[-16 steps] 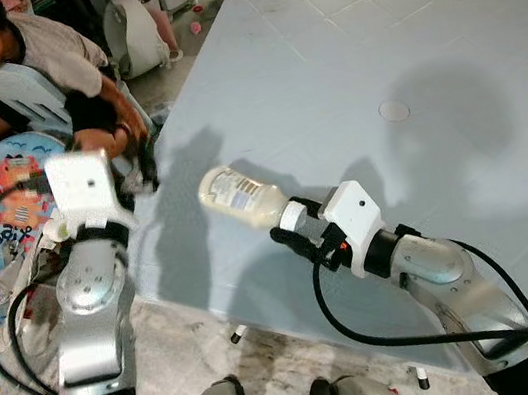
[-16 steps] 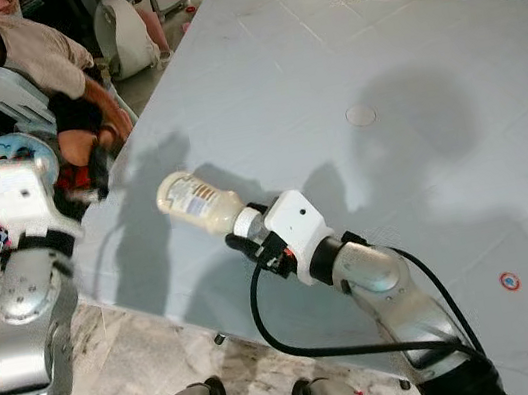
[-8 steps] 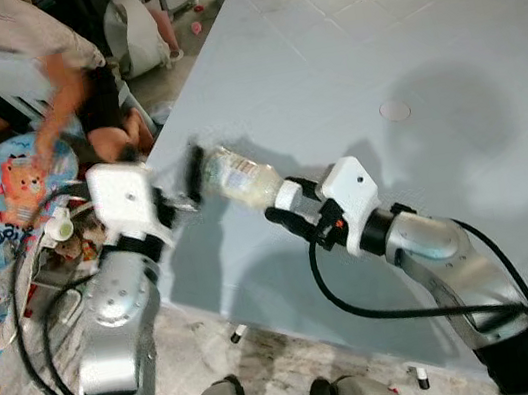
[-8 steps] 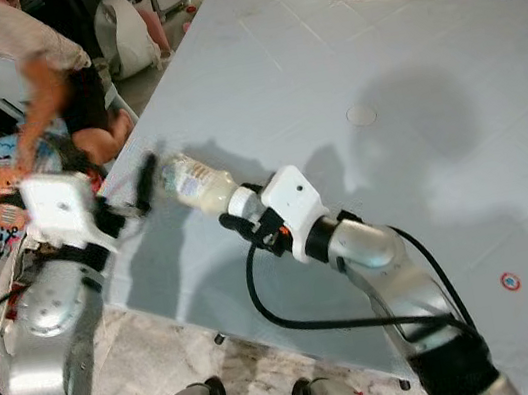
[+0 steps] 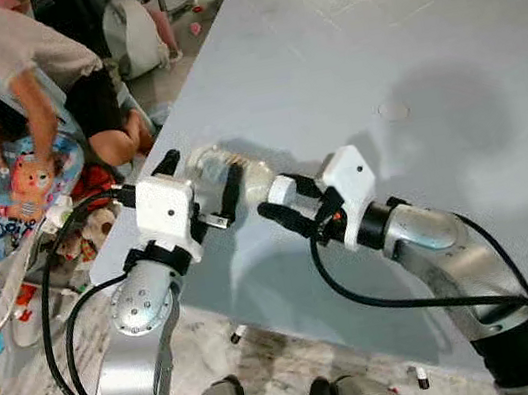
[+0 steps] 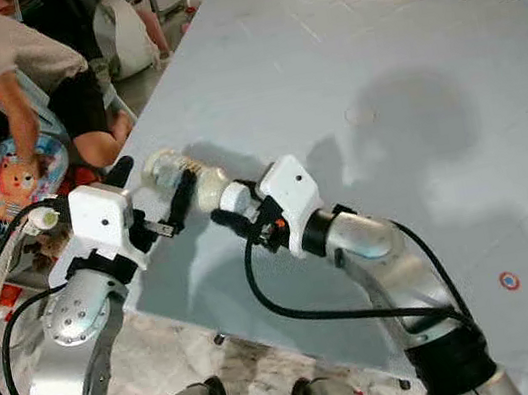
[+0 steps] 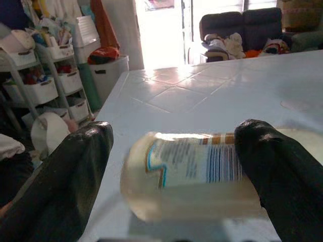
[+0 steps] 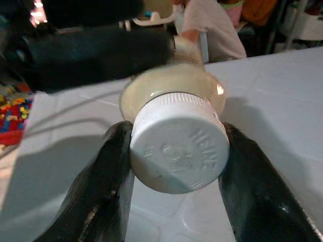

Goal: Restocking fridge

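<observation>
Right gripper (image 5: 281, 205) is clenched on the white cap (image 8: 176, 146) of the jar (image 5: 230, 175); the right wrist view has one black finger pressed to each side of the cap. Left gripper (image 5: 202, 180) has its fingers spread, one beyond the jar's base end and the other across its body, and the left wrist view leaves a gap only between the left finger and the glass, so it is at the jar's base end without gripping it.

The jar hangs in the air above the near left corner of the table (image 5: 354, 71), carried between the two arms. It lies roughly level. Its long axis runs across the robot's front, with the cap end toward the right arm and the base toward the left arm and the table's left edge. Its label (image 7: 202, 161) faces the left wrist camera, barcode showing, over pale creamy contents.

As for the task, little looks done: the jar is in hand, but no fridge can be seen from the table, so the carrying and shelving seem still ahead. My reading is that a hand-over from right to left is under way and the left fingers have yet to close. A grip on the cap alone looks weak for a level jar.

Beyond the table's left edge a person (image 5: 29, 64) bends over toys and a colourful bag (image 5: 10, 194) on the floor. Beyond the far edge other people sit.
</observation>
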Controlling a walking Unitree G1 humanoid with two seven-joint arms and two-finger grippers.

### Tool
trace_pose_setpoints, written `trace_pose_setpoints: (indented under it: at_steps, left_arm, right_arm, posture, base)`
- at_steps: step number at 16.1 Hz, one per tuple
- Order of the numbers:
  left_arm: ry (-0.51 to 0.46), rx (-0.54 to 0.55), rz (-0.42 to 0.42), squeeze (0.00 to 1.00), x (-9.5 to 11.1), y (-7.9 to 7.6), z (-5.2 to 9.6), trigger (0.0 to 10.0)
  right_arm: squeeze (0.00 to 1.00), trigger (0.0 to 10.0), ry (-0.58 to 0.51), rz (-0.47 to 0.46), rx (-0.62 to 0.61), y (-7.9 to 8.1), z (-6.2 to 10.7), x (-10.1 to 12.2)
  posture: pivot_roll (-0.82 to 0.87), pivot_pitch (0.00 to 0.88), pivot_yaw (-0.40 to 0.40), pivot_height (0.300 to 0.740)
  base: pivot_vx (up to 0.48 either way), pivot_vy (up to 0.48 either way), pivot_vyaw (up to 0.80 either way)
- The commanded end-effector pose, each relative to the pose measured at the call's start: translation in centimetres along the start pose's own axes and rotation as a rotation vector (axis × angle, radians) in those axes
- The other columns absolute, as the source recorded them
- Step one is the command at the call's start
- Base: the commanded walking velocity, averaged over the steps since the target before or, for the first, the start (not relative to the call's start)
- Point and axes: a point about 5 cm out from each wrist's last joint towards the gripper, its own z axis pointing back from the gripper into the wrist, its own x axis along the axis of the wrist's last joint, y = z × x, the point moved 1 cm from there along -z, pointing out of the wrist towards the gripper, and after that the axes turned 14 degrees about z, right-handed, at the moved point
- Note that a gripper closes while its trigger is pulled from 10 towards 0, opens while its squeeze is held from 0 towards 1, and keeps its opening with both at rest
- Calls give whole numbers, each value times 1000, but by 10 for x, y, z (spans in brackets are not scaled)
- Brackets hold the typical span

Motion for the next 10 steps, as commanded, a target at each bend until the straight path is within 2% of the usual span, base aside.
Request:
trace_pose_setpoints:
  at_steps: [1,2,4,5,6,7,9,10]
  left_arm:
    - [52,-27,-6,0,-11,-4,-1,10000]
    - [57,-29,-8,0,-12,-5,-1,10000]
    - [63,-32,-9,0,-13,-5,0,10000]
    - [63,-33,-11,0,-13,-6,0,10000]
    - [63,-34,-12,0,-14,-6,0,10000]
    - [65,-36,-13,0,-15,-6,0,10000]
    - [73,-42,-13,0,-16,-6,1,10000]
    - [74,-43,-13,0,-16,-6,1,10000]
  right_arm:
    - [0,784,-144,27,95,10,-2,31]
    - [0,1137,-160,31,100,10,-2,35]
    - [0,2549,-178,62,88,7,-2,40]
    - [0,2471,-186,74,82,5,-2,42]
    - [0,3137,-193,85,74,3,-2,46]
    - [0,3255,-201,99,66,1,-2,48]
    - [0,6078,-220,131,42,-4,-3,53]
    - [0,6078,-221,134,40,-4,-3,53]
  posture:
    - [-20,102,-36,740]
    - [-20,102,-36,740]
    - [-26,103,-38,740]
    - [-26,103,-38,740]
    - [-25,101,-39,740]
    - [-24,100,-39,740]
    - [-22,98,-40,740]
    - [-22,98,-40,740]
  base:
    - [0,0,0]
    - [0,0,0]
    - [0,0,0]
    - [0,0,0]
    - [0,0,0]
    - [0,0,0]
    - [0,0,0]
    - [0,0,0]
